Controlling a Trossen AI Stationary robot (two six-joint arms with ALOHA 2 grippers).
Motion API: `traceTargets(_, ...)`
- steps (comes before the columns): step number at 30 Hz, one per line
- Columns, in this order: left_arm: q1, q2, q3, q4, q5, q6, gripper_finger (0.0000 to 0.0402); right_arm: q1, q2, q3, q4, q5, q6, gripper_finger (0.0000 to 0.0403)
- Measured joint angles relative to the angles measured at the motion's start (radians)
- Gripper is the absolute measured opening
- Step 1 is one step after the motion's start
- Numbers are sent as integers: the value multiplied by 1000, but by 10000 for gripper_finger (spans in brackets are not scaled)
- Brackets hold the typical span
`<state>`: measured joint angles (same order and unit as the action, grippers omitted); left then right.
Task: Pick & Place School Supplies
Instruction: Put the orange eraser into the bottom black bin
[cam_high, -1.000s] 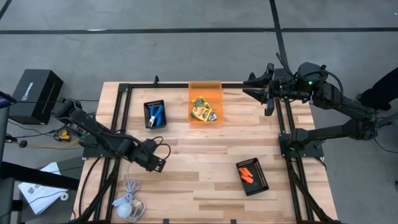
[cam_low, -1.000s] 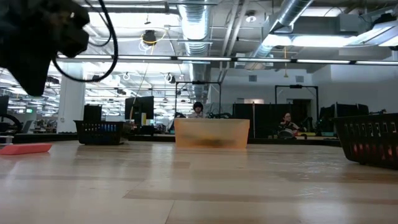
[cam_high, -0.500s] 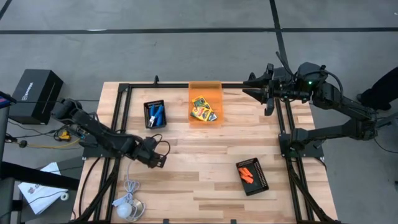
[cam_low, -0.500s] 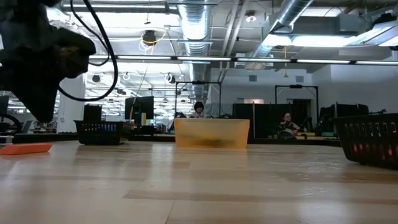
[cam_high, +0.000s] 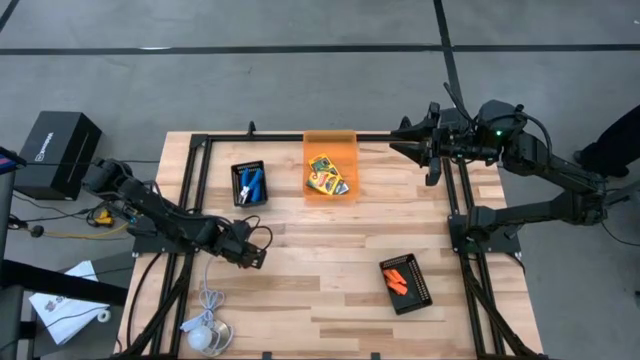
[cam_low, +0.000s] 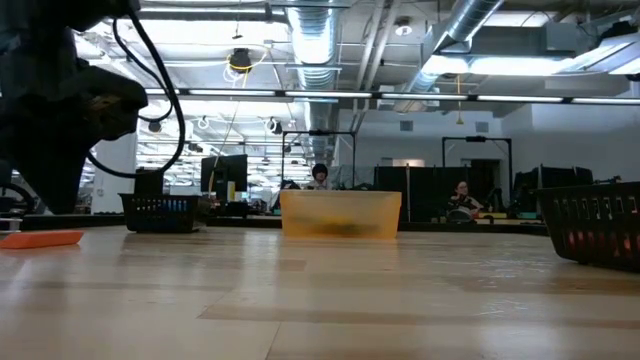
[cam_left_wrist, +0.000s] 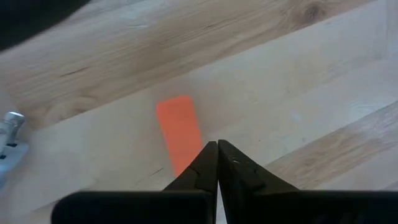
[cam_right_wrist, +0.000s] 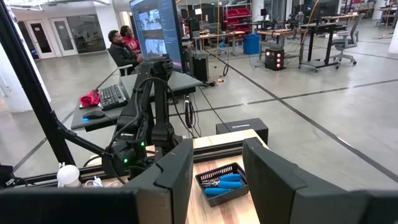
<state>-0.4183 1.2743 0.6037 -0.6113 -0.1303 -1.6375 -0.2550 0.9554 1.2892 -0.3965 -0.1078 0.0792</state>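
The wooden worktop has its widest bare stretch across the middle and near side, between the left arm and the black tray that sits toward the right near corner. The orange translucent bin stands at the far edge, centre, with the crayon boxes lying inside it. Just left of it, well apart from the bin wall, a second black tray holds the blue-handled tool. The right-hand tray carries several orange pieces.

The right end effector hangs over the far right corner, beyond the bin, fingers parted and empty (its own camera looks out across the room).

The left end effector is low over the left-centre of the worktop, clenched with fingertips meeting. One orange piece lies flat on the wood just ahead of those tips, its near end hidden by them, so contact cannot be told. A white cable with round puck lies at the left near corner.
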Motion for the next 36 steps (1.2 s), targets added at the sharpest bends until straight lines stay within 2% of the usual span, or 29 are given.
traceTargets(9, 0, 11, -17, 7, 24, 5, 0, 0, 0, 0, -1, 0, 0, 132)
traceTargets(17, 2, 11, -77, 134, 49, 1, 0, 0, 0, 0, -3, 0, 18, 132)
traceTargets(26, 73, 22, -79, 164, 33, 37, 0, 0, 0, 0, -2, 0, 19, 132)
traceTargets(33, 168, 151, -75, 373, 72, 134, 0, 0, 0, 0, -2, 0, 18, 132)
traceTargets(36, 186, 194, -48, 400, 104, 170, 1, 0, 0, 0, -1, 0, 18, 132)
